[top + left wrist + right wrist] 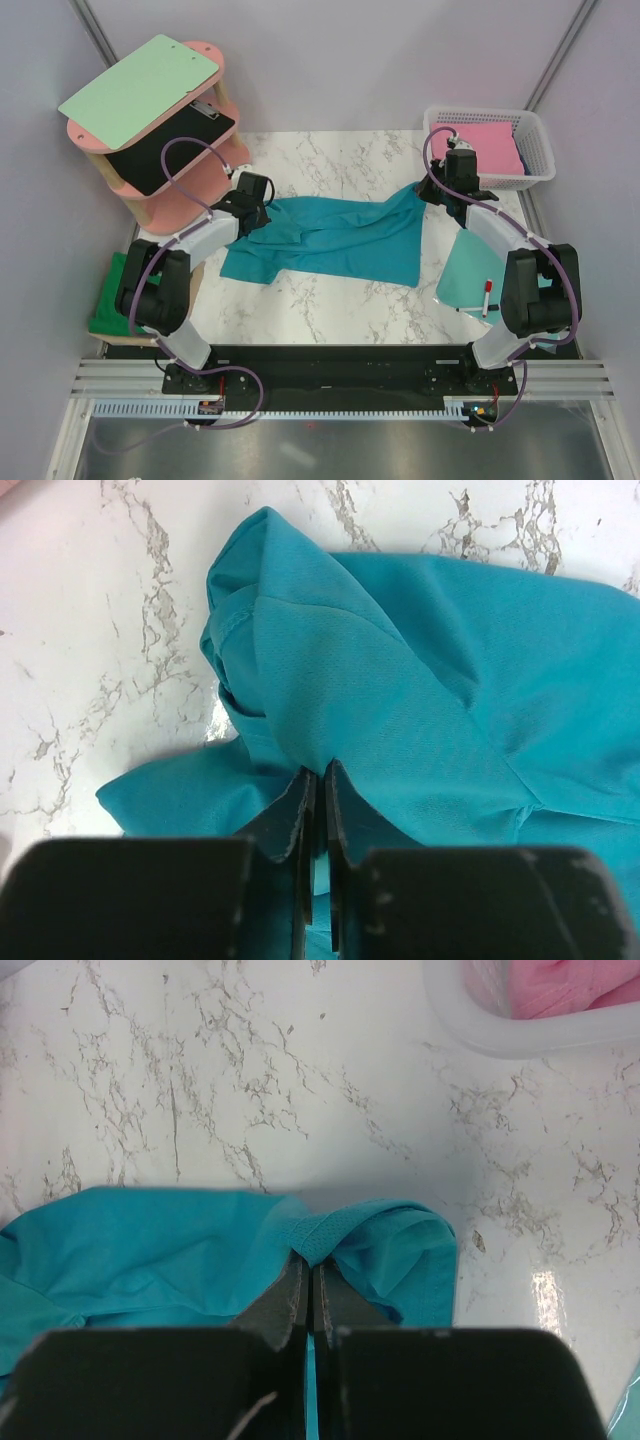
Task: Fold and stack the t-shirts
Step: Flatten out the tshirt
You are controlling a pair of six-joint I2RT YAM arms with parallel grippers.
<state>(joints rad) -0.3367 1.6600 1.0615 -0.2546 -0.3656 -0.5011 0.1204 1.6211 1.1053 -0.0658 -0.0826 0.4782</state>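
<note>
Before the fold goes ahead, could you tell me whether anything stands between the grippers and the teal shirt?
Nothing visible does. The left gripper and the right gripper are each shut on a fold of the teal shirt. A teal board with a marker lies right of the shirt, apart from it.

No text, label, brand or number legible in any view. Marker (486, 297) lying on the teal board (460, 272): any print on its barrel is too small to read.
</note>
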